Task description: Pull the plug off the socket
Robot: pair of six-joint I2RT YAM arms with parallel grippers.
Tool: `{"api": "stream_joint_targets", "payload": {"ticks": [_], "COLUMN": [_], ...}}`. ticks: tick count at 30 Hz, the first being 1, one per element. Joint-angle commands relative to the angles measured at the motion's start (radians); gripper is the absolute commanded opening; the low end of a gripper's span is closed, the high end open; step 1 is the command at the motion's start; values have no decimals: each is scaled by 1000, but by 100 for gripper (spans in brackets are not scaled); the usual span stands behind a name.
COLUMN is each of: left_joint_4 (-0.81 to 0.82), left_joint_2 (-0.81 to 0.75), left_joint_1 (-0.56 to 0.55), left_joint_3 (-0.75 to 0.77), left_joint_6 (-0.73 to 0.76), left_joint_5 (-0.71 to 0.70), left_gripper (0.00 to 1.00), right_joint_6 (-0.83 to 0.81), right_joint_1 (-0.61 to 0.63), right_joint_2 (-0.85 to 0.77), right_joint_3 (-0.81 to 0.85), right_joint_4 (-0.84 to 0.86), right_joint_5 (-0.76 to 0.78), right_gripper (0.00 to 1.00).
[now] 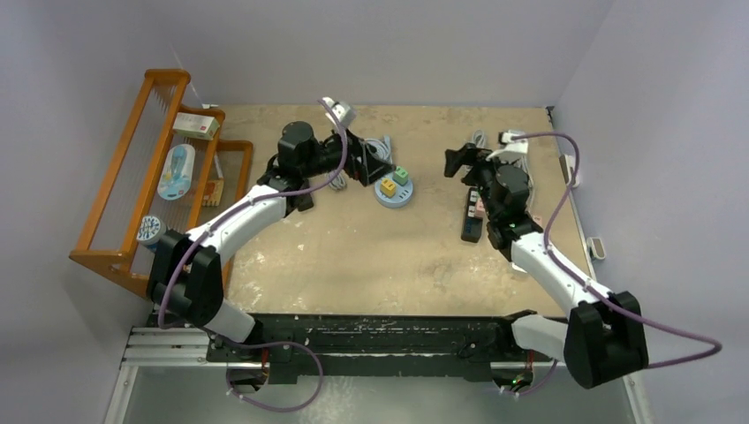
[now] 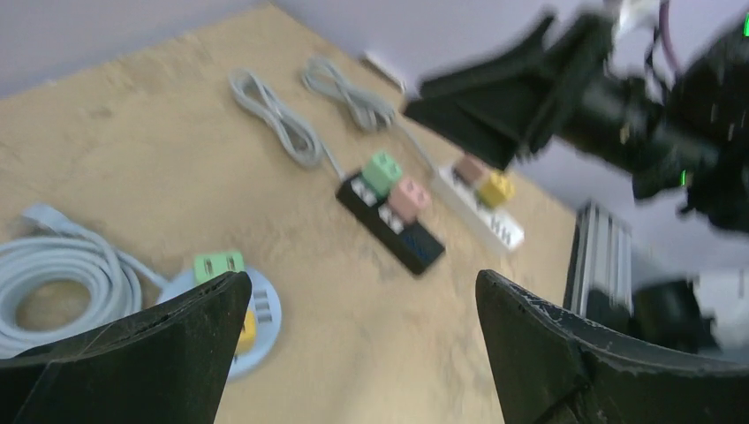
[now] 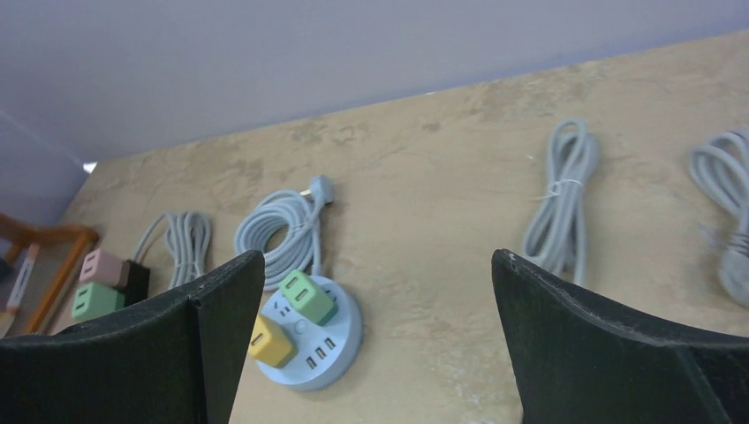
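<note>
**Top view:** The round hub [image 1: 394, 198] lies mid-table [image 1: 353, 256] with a yellow plug [image 1: 387, 186] and a green plug [image 1: 401, 175] seated in it. The left pincer [image 1: 375, 166] hangs just beside the hub's far-left edge, released and empty. A coiled cable [image 1: 382, 146] lies right behind it. The right pincer [image 1: 459, 162], also spread wide and empty, is well apart to the right, above the far end of a black strip [image 1: 471, 228]. A wooden rack [image 1: 115, 203] stands at the left edge.

**Left wrist:** The hub sits low on the left, half hidden behind one finger [image 2: 150, 353]. Beyond the gap lie the black strip with a pink plug [image 2: 409, 196] and a white strip [image 2: 499, 228] with a brown plug [image 2: 468, 168]. The blurred right arm [image 2: 618, 115] looms over both strips. Two bundled cables [image 2: 274, 119] lie farther off.

**Right wrist:** The hub shows low between the fingers, close to the left one, which covers its edge. Both plugs are upright in it, and the coiled cable lies behind them.
</note>
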Motion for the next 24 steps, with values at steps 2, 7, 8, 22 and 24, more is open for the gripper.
{"api": "stream_joint_targets", "payload": {"ticks": [2,7,8,22,24], "left_joint_4": [-285,215,311,-156,-188], "left_joint_2": [-92,-103,-100,-245,-249], "left_joint_1": [46,172,211,302,300], "left_joint_3": [10,-176,-204,-272,-281], "left_joint_6": [358,-63,-163,-237,-237], "left_joint_5": [276,217,93,-1045,-1090], "left_gripper": [100,100,100,97,96], "right_joint_6": [-141,-268,-286,-218,-220], "right_joint_1": [122,298,324,524,545], "right_joint_2": [107,294,334,936,1035], "right_joint_3": [123,269,299,944,1038], "right_joint_4": [33,30,30,-56,-95], "right_joint_5": [-7,14,34,-188,-206], "right_gripper": [99,99,99,97,95]}}
